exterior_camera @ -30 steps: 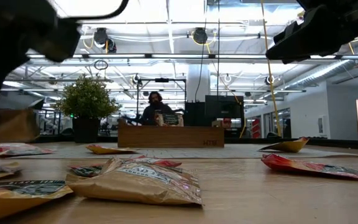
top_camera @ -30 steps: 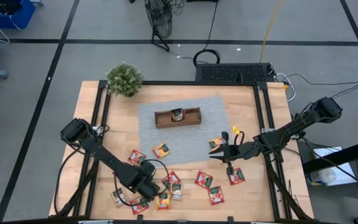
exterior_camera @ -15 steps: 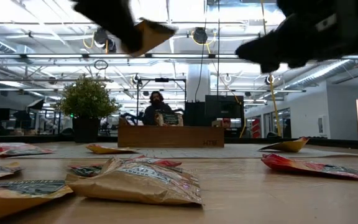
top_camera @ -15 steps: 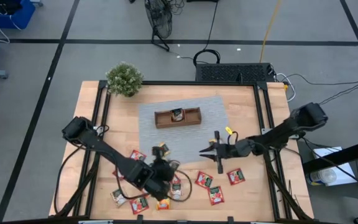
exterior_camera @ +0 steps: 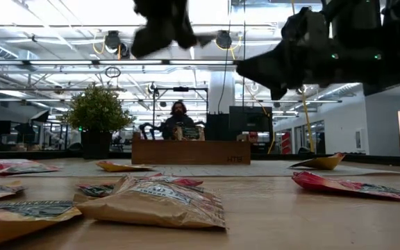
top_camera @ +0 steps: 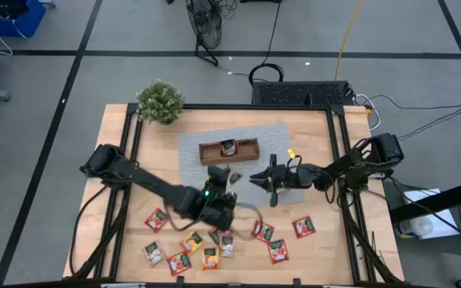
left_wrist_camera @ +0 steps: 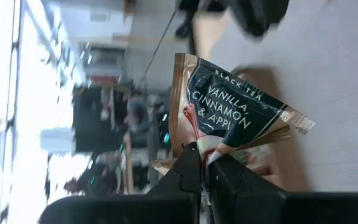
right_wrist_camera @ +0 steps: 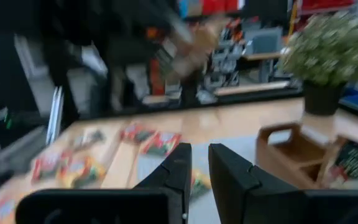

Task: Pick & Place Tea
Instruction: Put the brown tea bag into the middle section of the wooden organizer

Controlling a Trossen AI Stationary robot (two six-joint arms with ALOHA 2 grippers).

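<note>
We take the wooden tray [top_camera: 229, 150] as our landmark: it sits on a grey mat [top_camera: 190, 160] toward the table's far side, and one packet with a dark label already stands in its middle compartment.

Just in front of the tray, over the mat, we see the left gripper [top_camera: 223, 175] with its fingers pressed together on a tea packet [left_wrist_camera: 232, 115]. The left wrist view shows that packet well: a flat square sachet with shiny copper-brown edges and a dark teal centre printed in pale letters, "BLACK TEA" above "VANILLA CINNAMON & APPLE". The fingertips [left_wrist_camera: 194, 168] pinch it at one edge, and the rest of the packet stands free beyond them.

The right gripper [top_camera: 264, 181] hangs just to the tray's right front, close beside the left one. Its fingers [right_wrist_camera: 225, 171] stand only a narrow slit apart in the right wrist view, and nothing is nipped between them.

Most of the rest of the tea [top_camera: 214, 244] lies loose on the bare wood well in front of the tray, toward the table's near edge: red wrappers and orange-yellow ones with pale printed centres, some overlapping. In the low view the nearest of these [exterior_camera: 151, 201] looks puffy and crinkled, tan with dark print.

A potted plant [top_camera: 160, 102] stands at the table's far left corner, behind and left of the tray.
</note>
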